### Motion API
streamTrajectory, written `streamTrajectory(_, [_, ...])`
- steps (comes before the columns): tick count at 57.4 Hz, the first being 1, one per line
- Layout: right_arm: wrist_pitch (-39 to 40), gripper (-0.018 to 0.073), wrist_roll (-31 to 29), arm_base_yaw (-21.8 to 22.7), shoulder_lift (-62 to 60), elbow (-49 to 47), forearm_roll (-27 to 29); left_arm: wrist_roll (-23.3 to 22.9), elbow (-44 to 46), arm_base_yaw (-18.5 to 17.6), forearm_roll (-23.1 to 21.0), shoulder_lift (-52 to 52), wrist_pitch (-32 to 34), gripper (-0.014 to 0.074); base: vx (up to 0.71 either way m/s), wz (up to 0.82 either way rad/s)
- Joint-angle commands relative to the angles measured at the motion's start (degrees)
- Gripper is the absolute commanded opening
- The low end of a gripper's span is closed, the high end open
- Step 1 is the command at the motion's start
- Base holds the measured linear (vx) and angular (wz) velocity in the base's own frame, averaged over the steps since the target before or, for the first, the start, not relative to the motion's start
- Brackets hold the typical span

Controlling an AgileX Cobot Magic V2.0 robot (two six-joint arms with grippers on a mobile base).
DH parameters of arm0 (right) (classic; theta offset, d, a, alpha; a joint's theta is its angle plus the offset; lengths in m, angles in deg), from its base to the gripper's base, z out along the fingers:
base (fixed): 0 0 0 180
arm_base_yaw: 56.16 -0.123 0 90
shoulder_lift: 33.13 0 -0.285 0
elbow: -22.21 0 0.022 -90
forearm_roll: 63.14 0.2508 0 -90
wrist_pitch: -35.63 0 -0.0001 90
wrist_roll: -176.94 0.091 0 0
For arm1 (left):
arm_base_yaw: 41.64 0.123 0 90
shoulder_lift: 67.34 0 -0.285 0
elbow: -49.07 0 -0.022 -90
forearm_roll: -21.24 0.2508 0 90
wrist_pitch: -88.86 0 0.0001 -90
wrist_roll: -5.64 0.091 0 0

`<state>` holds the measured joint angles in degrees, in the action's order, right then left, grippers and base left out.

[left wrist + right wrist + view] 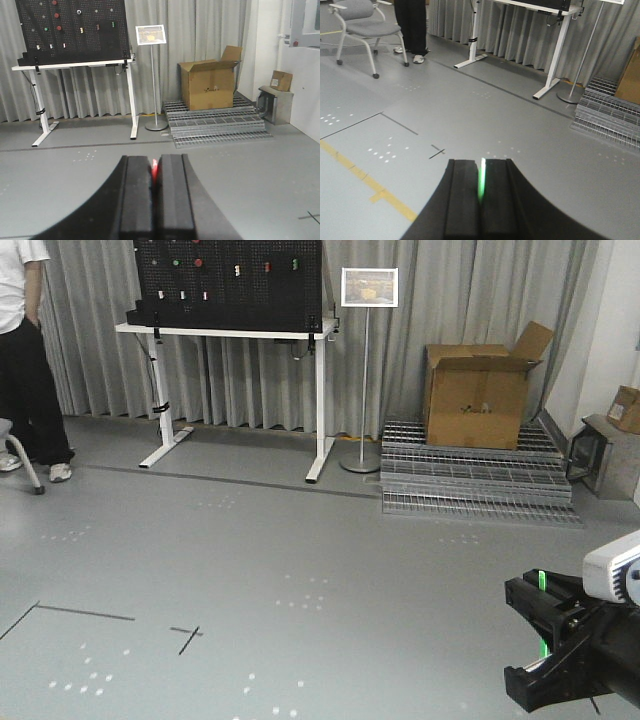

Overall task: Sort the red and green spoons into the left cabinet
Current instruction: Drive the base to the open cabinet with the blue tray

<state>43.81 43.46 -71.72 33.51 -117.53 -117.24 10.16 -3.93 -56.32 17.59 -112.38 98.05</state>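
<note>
Inside claws [151, 162], red spoon [154, 171], green spoon [481, 181]

Cardboard box [476, 400], black pegboard [230, 285], sign stand [368, 287], chair [370, 27]

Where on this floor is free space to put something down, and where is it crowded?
Free: the wide grey floor between the white table and the black tape marks. Crowded: the right side, with metal grates and cardboard box.

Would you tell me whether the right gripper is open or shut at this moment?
Shut: the right gripper clamps the green spoon, jaws pressed together with no gap.
</note>
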Motion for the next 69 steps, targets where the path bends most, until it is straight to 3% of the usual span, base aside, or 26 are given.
streamTrajectory(1, [2.6, -0.0006, 0.2, 0.2, -0.9, -1.5, 0.5, -0.3, 1.6, -0.2, -0.5, 0.2, 5.0, -0.0006, 0.73, -0.03])
streamTrajectory(69, [2.7, -0.0006, 0.2, 0.2, -0.9, -1.5, 0.5, -0.3, 1.6, -0.2, -0.5, 0.2, 5.0, -0.0006, 0.71, -0.07])
